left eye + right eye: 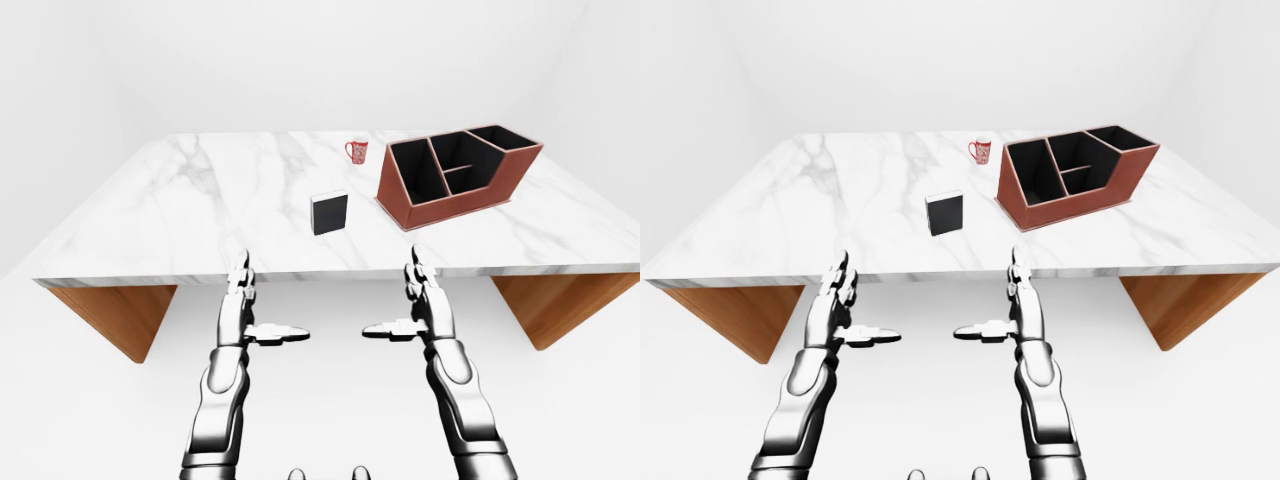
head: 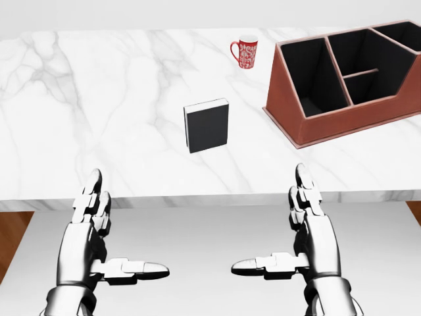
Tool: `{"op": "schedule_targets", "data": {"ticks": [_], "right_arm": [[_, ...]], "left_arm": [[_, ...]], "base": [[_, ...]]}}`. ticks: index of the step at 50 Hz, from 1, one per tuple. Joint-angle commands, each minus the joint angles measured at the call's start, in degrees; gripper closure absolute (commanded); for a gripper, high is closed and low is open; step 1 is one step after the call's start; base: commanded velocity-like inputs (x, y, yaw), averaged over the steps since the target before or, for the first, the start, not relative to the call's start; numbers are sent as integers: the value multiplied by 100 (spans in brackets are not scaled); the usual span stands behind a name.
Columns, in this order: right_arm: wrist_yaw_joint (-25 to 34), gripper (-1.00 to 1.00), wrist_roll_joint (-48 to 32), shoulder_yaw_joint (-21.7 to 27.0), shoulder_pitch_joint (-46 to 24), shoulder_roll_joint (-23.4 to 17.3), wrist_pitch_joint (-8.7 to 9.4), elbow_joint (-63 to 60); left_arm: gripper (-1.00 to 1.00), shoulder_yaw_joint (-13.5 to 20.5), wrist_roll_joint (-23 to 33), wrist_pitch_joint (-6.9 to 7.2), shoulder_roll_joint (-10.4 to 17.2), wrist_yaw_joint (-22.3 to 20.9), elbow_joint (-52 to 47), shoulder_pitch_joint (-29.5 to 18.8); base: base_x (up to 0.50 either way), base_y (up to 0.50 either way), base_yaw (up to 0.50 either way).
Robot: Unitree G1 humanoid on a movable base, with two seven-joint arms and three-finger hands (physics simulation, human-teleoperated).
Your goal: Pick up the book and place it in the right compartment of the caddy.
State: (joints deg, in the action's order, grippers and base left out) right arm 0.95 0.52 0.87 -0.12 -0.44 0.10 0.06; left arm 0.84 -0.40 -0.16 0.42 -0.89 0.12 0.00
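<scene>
Book stands upright mid-table, beyond the near edge, roughly between both splayed, empty hands; right hand lies nearer the caddy.

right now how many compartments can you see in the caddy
4, all in the caddy: a tall one at its left end in the head view, a small one in the middle, a long one behind it, and one at the right end. The right end is cropped there.
</scene>
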Motion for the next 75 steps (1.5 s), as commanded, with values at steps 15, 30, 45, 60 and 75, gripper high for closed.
{"op": "schedule_targets", "data": {"ticks": [15, 30, 45, 60, 75], "right_arm": [[140, -100, 150, 177, -6, -66, 63, -47], [123, -100, 127, 152, 31, -71, 53, -97], [120, -100, 115, 156, 24, -67, 44, -80], [129, -100, 113, 161, 18, -69, 28, -44], [118, -100, 102, 149, 21, -65, 58, -68]], "left_arm": [[-100, 129, -42, -77, 67, -142, 50, 9], [-100, 122, -24, -34, 62, -134, -13, 39], [-100, 126, -24, 5, 65, -134, -43, 35], [-100, 127, -24, 3, 64, -135, -42, 35], [-100, 127, -23, 5, 64, -135, -43, 35]], "base": [[0, 0, 0], [0, 0, 0], [0, 0, 17], [0, 0, 26], [0, 0, 26]]}}
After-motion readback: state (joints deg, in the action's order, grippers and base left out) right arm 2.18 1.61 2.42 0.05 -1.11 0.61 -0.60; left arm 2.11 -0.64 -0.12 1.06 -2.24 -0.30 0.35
